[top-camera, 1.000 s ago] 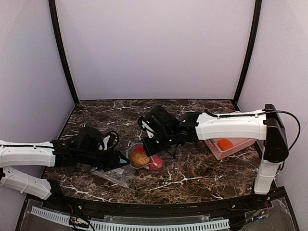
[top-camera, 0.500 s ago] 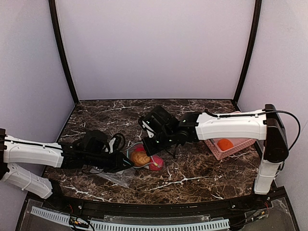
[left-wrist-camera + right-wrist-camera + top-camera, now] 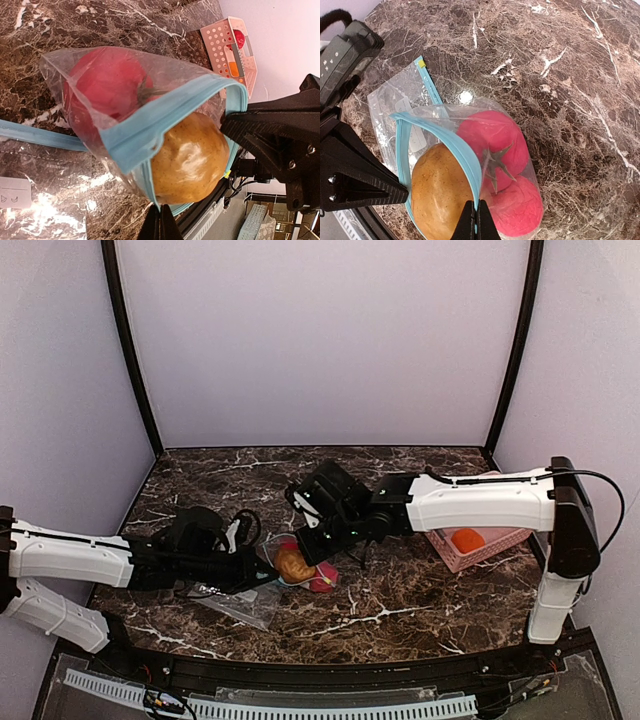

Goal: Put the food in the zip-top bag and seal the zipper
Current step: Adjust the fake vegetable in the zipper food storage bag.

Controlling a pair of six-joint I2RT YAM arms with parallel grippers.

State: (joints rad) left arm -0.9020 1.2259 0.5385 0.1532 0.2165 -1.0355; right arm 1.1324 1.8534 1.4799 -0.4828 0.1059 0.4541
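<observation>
- The zip-top bag (image 3: 440, 114) lies on its side near the middle of the dark marble counter (image 3: 420, 600). Its mouth gapes open.
- Two red pieces (image 3: 492, 142) sit fully inside the bag, pressed against its far end.
- A brown-tan piece (image 3: 437, 192) fills the bag's mouth. It looks mostly in, with the teal-blue zipper (image 3: 451, 136) curving around it.
- The zipper is unsealed, and its two sides stand well apart around the brown-tan piece.
- The left jaws are fully closed, pinching the zipper rim on one side of the bag's mouth.
- The right jaws are also fully closed, pinching the zipper rim on the opposite side, so both arms are holding the mouth.
- Beside the bag, and partly under it, lies a flat sheet of clear plastic (image 3: 235, 605) with its own teal strip. I cannot tell whether it is a second bag.
- Well away from the bag, on the right arm's side, stands a pink basket (image 3: 488, 550). It holds an orange piece (image 3: 467, 539) and a third red piece (image 3: 239, 37).
- Judged progress is about halfway: three of the five pieces are in or entering the bag.
- What is left is to seat the brown-tan piece, bring over the two pieces from the basket, and press the zipper shut.
</observation>
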